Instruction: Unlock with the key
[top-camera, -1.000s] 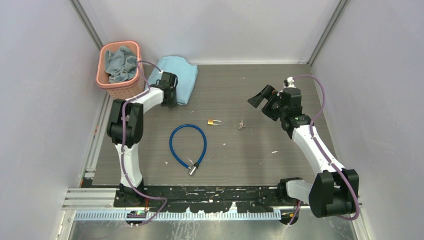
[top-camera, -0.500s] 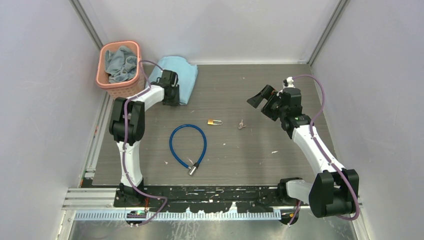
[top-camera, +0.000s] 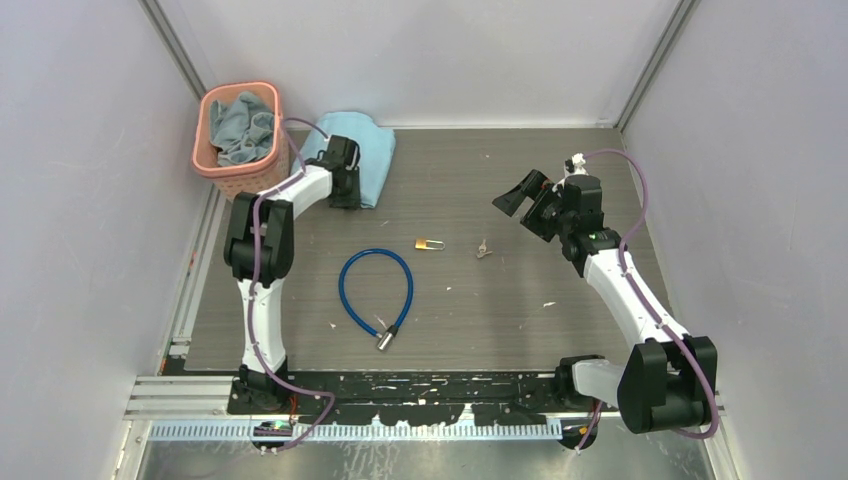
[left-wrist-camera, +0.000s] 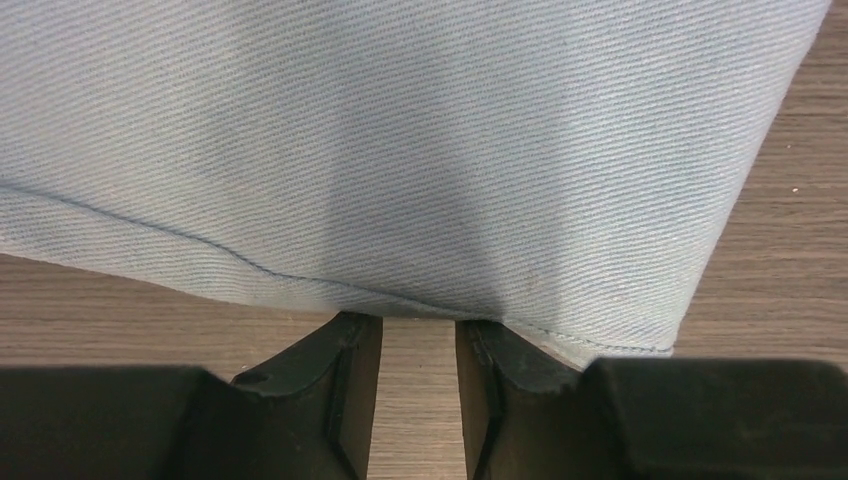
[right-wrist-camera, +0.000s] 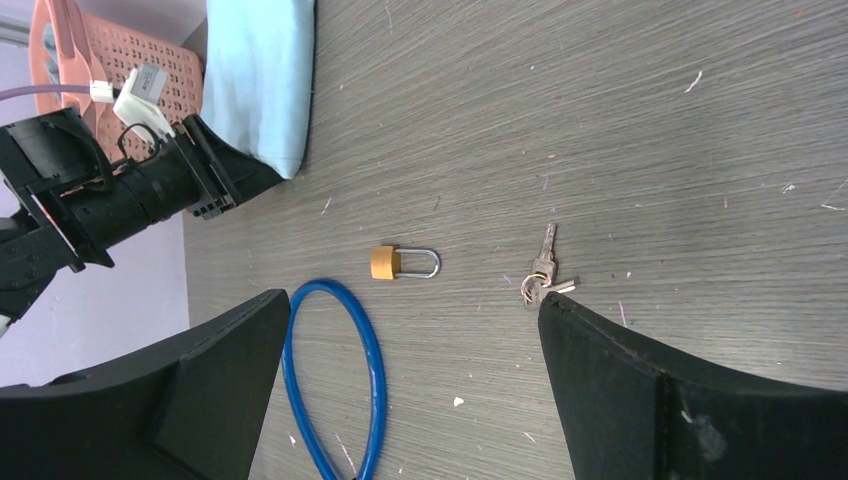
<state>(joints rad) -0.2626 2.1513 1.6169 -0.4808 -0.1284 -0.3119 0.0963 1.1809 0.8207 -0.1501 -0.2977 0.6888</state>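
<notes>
The key (top-camera: 483, 248), tiny and silvery on a small ring, lies on the table right of the small brass padlock (top-camera: 430, 243). Both also show in the right wrist view: the key (right-wrist-camera: 543, 270) and the padlock (right-wrist-camera: 400, 262). My right gripper (top-camera: 520, 198) hovers wide open and empty, up and to the right of the key; in its own view (right-wrist-camera: 415, 298) the key lies by the right fingertip (right-wrist-camera: 600, 360). My left gripper (top-camera: 345, 197) is far off at the edge of the light blue cloth (left-wrist-camera: 400, 150), its jaws (left-wrist-camera: 420, 325) a narrow gap apart and empty.
A blue cable loop (top-camera: 375, 285) with a silver metal end (top-camera: 385, 340) lies left of the padlock. A pink basket (top-camera: 240, 135) holding a grey cloth stands at the back left. The folded blue cloth (top-camera: 355, 155) lies beside it. Walls enclose three sides.
My left wrist has shifted slightly right and back along the cloth's edge. The right arm, key and padlock have barely moved.
</notes>
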